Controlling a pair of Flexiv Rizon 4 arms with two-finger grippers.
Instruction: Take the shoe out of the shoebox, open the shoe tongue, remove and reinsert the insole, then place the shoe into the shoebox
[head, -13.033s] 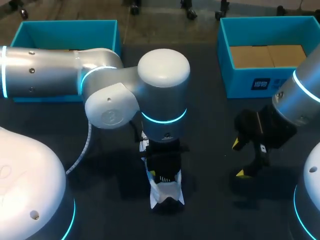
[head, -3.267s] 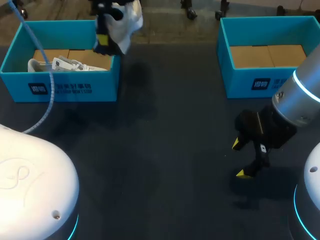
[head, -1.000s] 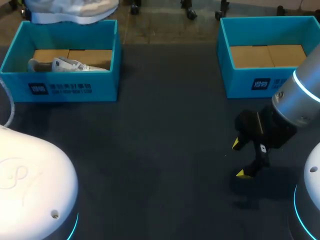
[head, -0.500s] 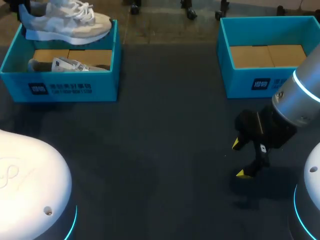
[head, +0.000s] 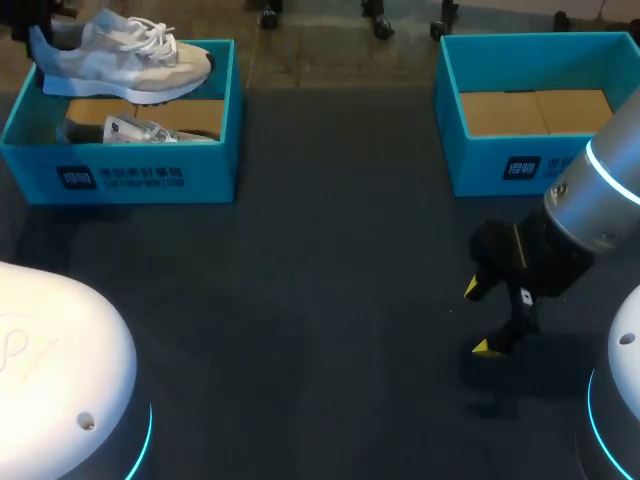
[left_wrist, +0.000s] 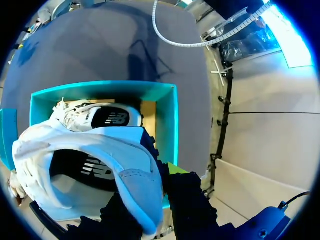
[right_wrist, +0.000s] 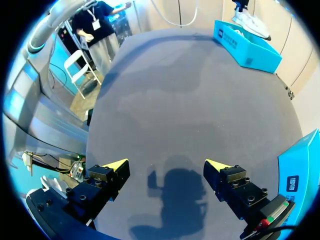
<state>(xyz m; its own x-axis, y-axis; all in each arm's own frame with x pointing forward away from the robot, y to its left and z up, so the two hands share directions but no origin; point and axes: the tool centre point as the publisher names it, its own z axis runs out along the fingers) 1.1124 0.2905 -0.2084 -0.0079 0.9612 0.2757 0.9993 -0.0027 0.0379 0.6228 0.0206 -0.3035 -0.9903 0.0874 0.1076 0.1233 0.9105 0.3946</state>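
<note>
Left wrist view had the left gripper (left_wrist: 150, 202) clamped on the shoe (left_wrist: 100, 165), heel between its fingers (left_wrist: 192, 205), box (left_wrist: 169, 120) beneath; likely light and floppy, so the stiffer heel made sense; right gripper (right_wrist: 166, 165) gaped open.

Head camera overhead, behind; left wrist close above shoebox (left_wrist: 168, 120); right wrist sees it afar.

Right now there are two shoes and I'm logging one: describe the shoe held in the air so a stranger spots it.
Find the teal shoebox at the table's far left corner. Of two pale shoes there, the held shoe hangs upright above the opening, heel in the left hand; the other shoe lies inside the box.
</note>
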